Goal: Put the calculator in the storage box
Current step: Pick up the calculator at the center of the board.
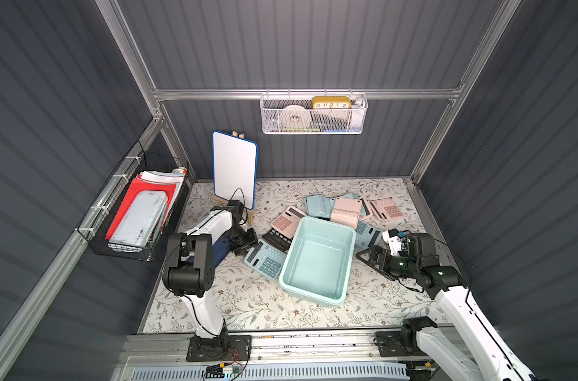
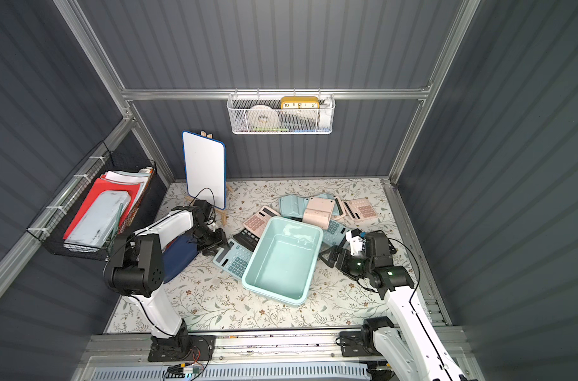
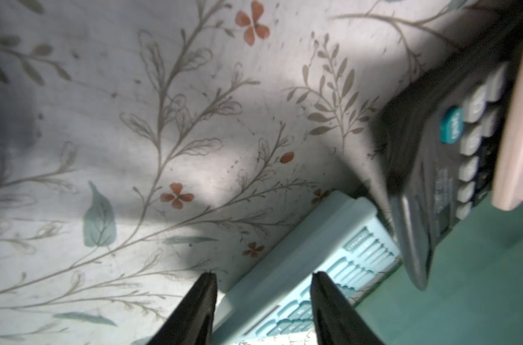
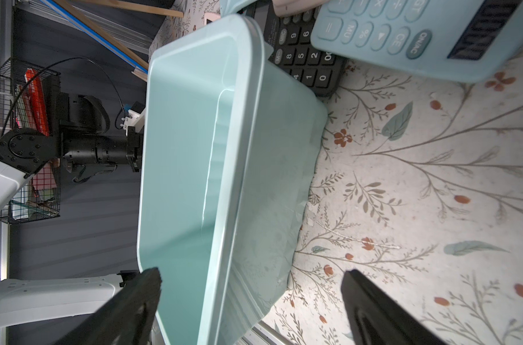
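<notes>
Left wrist view is showing the left gripper (image 3: 263,277) reaching over one end of the pale blue flat plastic desk calculator (image 3: 314,268), jaws standing partly apart astride it; whether they are pinching yet I cannot tell. In a top view this calculator (image 1: 266,259) is lying at centre frame on the floral table mat (image 1: 248,297), against the left wall of the empty pale mint-green rectangular plastic storage box (image 1: 317,264), with a black keyed calculator (image 1: 276,237) just beside its far corner. The grip is probably needing a firm squeeze, then a lift clearing that neighbour and the rolled rim. The right gripper (image 4: 251,274) is hovering by the box's opposite wall, jaws wide and empty.
</notes>
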`<action>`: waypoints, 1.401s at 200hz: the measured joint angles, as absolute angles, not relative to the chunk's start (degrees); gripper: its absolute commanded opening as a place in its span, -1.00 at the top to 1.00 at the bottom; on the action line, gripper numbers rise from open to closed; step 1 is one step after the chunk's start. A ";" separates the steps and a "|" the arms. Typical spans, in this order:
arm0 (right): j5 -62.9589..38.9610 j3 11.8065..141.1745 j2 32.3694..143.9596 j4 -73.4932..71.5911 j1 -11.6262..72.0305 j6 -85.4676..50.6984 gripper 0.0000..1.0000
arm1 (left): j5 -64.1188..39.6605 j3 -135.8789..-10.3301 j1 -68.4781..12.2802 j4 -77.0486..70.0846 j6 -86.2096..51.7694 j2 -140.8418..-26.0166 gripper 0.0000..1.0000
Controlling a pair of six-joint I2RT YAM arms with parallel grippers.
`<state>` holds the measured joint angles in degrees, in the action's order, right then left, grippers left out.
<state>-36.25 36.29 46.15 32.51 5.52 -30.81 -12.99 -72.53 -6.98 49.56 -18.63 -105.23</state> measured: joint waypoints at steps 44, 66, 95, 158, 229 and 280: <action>-36.25 36.29 46.15 32.14 5.52 -30.94 -0.98 | -13.37 -72.53 -7.03 50.17 -17.58 -104.40 0.52; -36.25 35.81 46.19 31.57 5.52 -30.94 -0.98 | -13.47 -72.23 -7.11 50.04 -17.63 -103.04 0.30; -36.29 35.33 46.52 31.33 5.52 -30.98 -0.98 | -13.43 -71.83 -7.07 49.95 -17.54 -101.34 0.14; -36.27 35.33 46.52 31.33 5.52 -30.98 -0.98 | -14.15 -70.61 -7.09 47.72 -17.54 -105.43 0.32; -36.23 35.35 46.52 31.75 5.52 -30.89 -0.98 | -19.55 -71.13 -7.18 47.90 -16.08 -105.19 0.81; -36.18 36.42 46.50 32.86 5.52 -31.05 -0.98 | -14.00 -74.50 -7.20 52.47 -17.28 -99.77 1.00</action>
<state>-36.18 36.42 46.50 32.86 5.52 -31.05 -14.00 -74.50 -7.20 52.47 -17.28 -99.77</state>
